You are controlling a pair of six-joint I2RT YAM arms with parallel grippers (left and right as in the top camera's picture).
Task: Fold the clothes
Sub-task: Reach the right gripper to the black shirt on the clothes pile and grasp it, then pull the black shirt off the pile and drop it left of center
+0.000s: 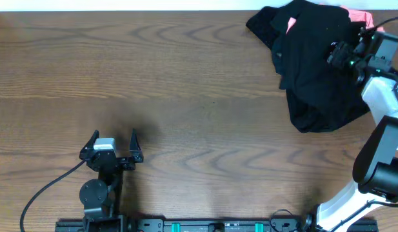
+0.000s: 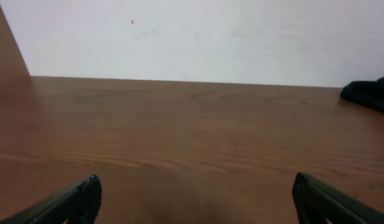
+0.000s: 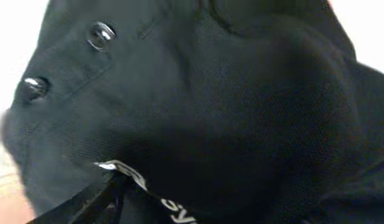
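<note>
**Clothes heaped at the far right, one arm in the pile**

From overhead we see the wooden worktop (image 1: 186, 96) with the clothes (image 1: 318, 77) bunched at its 1 o'clock corner. It is a mostly black heap, and a coral-pink garment (image 1: 357, 13) peeks out at the back edge. The right fingers (image 1: 335, 54) press into the heap's 3 o'clock side. They stand part open, but we cannot tell whether they grip cloth.

The right wrist view alone shows detail. Black knit fills it, with two dark buttons (image 3: 101, 34) at 10 o'clock and a white-lettered label (image 3: 126, 171) at 7 o'clock.

The left fingers (image 1: 133, 138) sit at the worktop's 7 o'clock, spread wide and empty. Their own camera confirms bare wood between them.
</note>
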